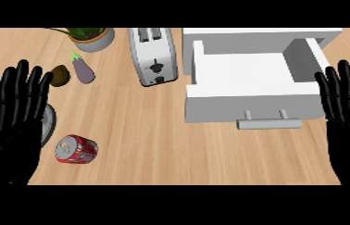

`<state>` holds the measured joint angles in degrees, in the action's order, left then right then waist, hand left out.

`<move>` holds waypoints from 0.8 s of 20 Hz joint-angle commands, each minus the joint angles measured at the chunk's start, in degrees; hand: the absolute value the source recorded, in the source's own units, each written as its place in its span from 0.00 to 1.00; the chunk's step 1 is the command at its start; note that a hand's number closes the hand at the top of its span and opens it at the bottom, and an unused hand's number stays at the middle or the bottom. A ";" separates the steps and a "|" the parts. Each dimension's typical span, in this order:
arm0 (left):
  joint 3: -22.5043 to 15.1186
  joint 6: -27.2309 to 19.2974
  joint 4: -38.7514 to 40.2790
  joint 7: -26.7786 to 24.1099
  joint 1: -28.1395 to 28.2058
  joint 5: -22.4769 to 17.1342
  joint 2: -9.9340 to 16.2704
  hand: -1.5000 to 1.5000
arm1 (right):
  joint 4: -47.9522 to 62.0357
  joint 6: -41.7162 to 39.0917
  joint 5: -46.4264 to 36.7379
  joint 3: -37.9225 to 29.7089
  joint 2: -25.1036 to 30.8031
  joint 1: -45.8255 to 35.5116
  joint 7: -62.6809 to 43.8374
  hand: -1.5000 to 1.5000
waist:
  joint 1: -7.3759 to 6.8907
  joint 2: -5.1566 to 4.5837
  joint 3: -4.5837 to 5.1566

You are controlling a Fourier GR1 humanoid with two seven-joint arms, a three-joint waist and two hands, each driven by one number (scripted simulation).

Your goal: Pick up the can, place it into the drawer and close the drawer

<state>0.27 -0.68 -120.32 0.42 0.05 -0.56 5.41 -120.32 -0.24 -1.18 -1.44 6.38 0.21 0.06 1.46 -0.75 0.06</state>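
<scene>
Well apart: can (76, 149), open drawer (249, 71).

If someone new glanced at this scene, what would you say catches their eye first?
Probably the white drawer, pulled open at the right and showing nothing inside, then the red can lying on the counter at lower left. A black robot hand rests open at each side edge: left, right.

I am seeing open counter (157, 140) running through the frame's lower centre. At upper centre the toaster (153, 55) is standing just left of the drawer (253, 76), narrowing that gap. The drawer handle (269, 123) is projecting downward.
</scene>
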 commanded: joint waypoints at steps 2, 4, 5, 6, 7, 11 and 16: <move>-3.72 15.30 2.08 -4.87 1.07 -12.58 4.31 0.00 | -0.61 0.49 -0.05 0.30 -1.01 1.18 0.80 0.00 | -0.64 0.71 0.13; -8.93 24.01 -1.31 -3.11 -0.04 -19.76 6.70 0.00 | -0.48 0.07 0.60 0.02 -0.32 -1.45 0.15 0.00 | -0.29 0.88 0.35; -12.26 27.80 -2.10 -3.47 -0.03 -22.20 7.20 0.00 | -0.29 0.10 1.23 0.01 -0.79 -1.61 0.67 0.00 | 0.40 0.91 0.37; -14.48 31.30 -2.85 -3.10 -0.33 -24.90 8.39 0.00 | -0.59 -0.37 1.06 0.62 -0.63 -1.07 0.65 0.00 | 1.33 1.03 0.41; -13.78 34.00 1.50 1.99 4.58 -20.38 15.45 0.00 | 4.02 0.85 1.33 -0.29 -1.27 3.28 -5.91 0.00 | 0.33 -0.30 0.20; -6.96 47.19 4.02 -1.87 8.62 -30.55 26.18 0.00 | 3.89 2.42 0.19 -0.48 -1.84 4.97 -8.71 0.00 | -1.68 0.48 0.19; 5.82 60.59 10.52 -7.55 10.29 -42.58 37.97 0.00 | 2.38 -1.05 5.03 -5.38 1.27 7.95 -7.50 0.00 | -1.38 0.76 -0.06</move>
<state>-0.83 50.73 -114.08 -4.40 9.11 -34.99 35.42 -118.30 0.97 0.59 -3.04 5.53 5.83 -8.43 0.00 -0.08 0.16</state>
